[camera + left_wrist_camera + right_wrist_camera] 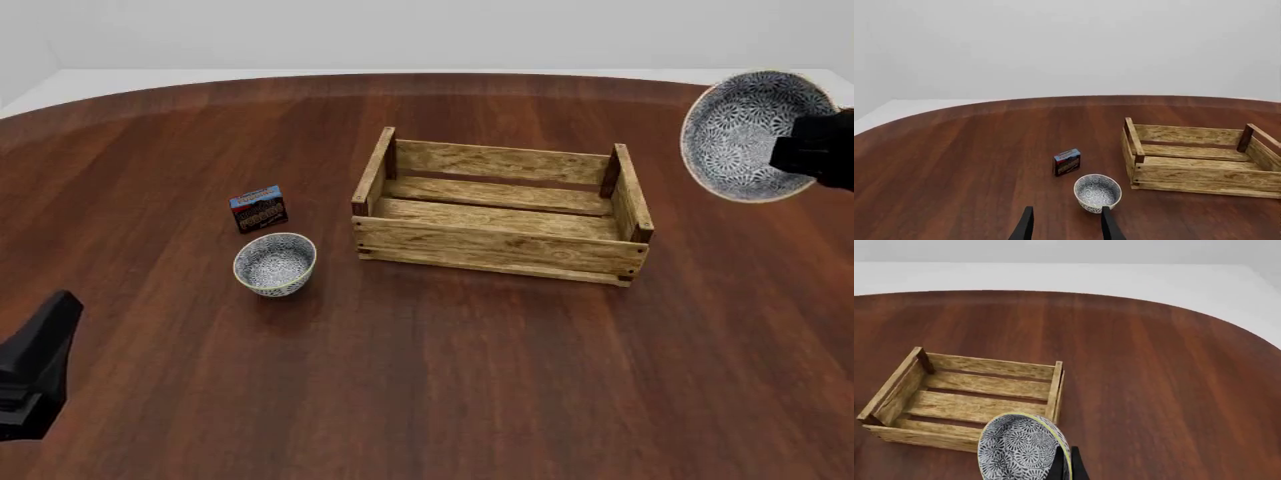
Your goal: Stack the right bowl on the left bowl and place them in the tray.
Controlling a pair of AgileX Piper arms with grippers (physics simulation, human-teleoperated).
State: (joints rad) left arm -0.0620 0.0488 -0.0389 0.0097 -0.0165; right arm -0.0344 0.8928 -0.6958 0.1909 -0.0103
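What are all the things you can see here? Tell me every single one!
bowl in the right hand: one, white with blue-grey pattern, held tilted in the air to the right of the crate.
bowl on the table: one, same pattern, upright, left of the crate.
wooden crate: one, light brown slats, middle of the table, nothing inside.
small box: one, blue and red, just behind the table bowl.
table: one, dark red-brown wood.
left hand: black, open, near the table bowl.
right hand: black, pinching its bowl's rim.

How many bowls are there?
2. The left bowl sits on the table beside the small printed box; the right bowl is held up, tilted, by the right gripper.
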